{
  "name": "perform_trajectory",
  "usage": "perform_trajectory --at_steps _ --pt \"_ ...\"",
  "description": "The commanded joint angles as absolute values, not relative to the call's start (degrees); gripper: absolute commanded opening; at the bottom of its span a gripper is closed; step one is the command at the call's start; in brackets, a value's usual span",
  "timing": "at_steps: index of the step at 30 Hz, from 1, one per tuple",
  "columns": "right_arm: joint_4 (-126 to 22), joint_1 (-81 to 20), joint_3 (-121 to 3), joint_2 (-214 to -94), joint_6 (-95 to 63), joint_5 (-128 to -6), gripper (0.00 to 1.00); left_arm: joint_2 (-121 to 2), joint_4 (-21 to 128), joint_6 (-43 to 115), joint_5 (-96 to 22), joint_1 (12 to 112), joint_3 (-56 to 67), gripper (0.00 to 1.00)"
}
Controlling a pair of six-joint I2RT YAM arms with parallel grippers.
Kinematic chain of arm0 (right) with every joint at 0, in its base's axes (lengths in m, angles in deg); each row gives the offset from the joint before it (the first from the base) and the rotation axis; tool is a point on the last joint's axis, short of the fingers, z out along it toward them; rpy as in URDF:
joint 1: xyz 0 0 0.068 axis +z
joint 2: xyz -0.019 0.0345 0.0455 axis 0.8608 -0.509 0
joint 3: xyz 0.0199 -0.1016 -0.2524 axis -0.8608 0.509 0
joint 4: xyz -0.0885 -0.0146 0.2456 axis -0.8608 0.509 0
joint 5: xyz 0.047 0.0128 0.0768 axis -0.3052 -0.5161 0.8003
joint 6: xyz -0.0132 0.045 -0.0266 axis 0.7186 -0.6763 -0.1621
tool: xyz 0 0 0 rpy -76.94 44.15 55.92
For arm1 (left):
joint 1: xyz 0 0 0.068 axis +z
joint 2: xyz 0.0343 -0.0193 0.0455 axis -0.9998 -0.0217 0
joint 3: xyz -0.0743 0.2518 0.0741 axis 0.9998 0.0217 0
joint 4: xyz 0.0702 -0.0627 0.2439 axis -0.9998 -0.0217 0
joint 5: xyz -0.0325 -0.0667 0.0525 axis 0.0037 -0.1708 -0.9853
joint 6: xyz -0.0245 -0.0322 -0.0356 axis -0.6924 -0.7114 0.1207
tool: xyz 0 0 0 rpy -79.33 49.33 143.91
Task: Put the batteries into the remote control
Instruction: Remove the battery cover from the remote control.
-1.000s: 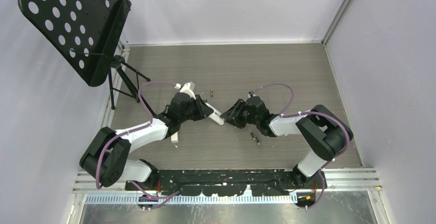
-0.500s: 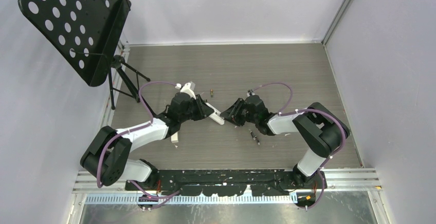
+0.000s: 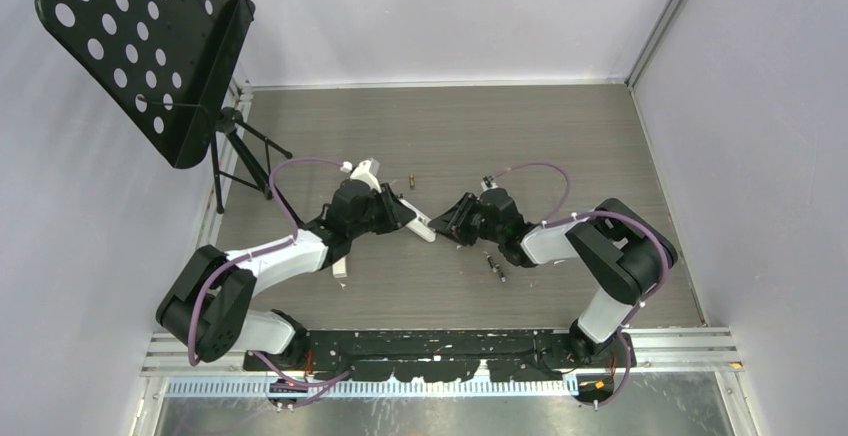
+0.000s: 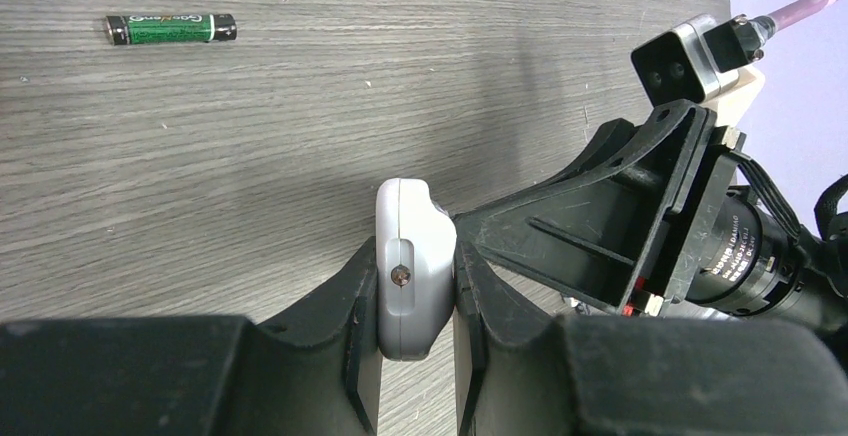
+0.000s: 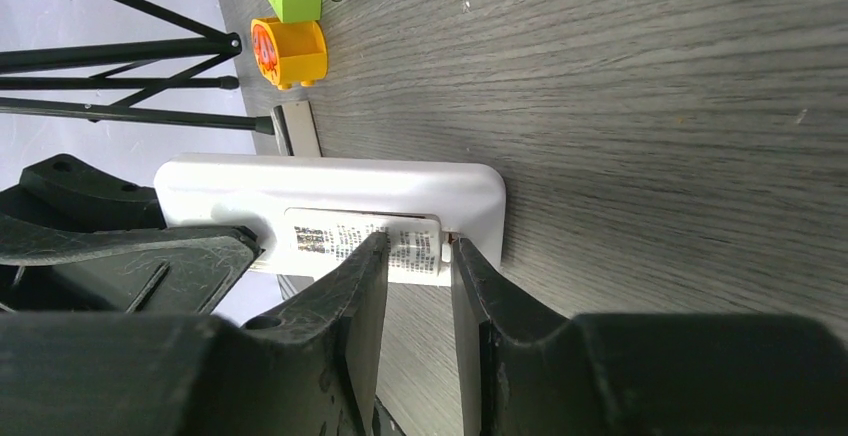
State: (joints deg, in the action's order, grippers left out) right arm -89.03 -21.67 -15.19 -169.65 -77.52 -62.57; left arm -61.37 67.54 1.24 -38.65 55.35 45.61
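The remote control (image 4: pixel 412 266), a white one, sat near the middle of the grey wood-grain table (image 3: pixel 560 136), clamped by its long sides between the fingers of the left gripper (image 3: pixel 405 218). Its free end pointed toward the right gripper (image 5: pixel 418 246), which met it from the opposite side. In the right wrist view that gripper's fingertips rested at the remote's labelled back panel. The jaws were set a narrow gap apart, one on each side of the label's end. Whether they pinched anything there could not be told.

One battery (image 3: pixel 411 178), with a green-and-black wrapper, lay loose on the table just beyond the two grippers. Another battery (image 3: pixel 495 266) lay on the near side, beside the right arm. An orange-and-green toy block (image 5: pixel 290 51) stood by the legs of a black perforated music stand (image 3: pixel 140 46) at the far left.
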Motion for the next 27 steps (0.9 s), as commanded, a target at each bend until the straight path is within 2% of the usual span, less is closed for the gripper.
perform_trajectory --at_steps 1,8,16,21,24,27 --pt "-100.6 -21.4 -16.0 -165.1 -78.5 -59.3 0.34 -63.9 57.1 6.0 -41.2 53.6 46.6 0.0" --pt "-94.6 -21.4 -15.4 -160.7 -76.5 -62.5 0.34 -63.3 54.9 7.1 -43.9 53.4 45.7 0.0" --pt "-69.7 -21.4 -18.1 -159.1 -74.1 -77.0 0.33 -63.1 51.2 8.7 -44.5 53.4 41.4 0.0" --pt "-56.1 -21.4 -19.5 -155.5 -72.4 -86.9 0.34 -62.2 44.0 11.4 -50.6 53.5 38.0 0.0" --pt "-50.7 -21.5 -20.9 -153.5 -69.7 -89.6 0.39 -62.1 40.4 13.8 -51.4 53.4 35.9 0.0" --pt "-51.1 -21.5 -21.9 -150.9 -63.9 -85.7 0.49 -61.4 38.7 17.8 -47.2 53.4 33.8 0.0"
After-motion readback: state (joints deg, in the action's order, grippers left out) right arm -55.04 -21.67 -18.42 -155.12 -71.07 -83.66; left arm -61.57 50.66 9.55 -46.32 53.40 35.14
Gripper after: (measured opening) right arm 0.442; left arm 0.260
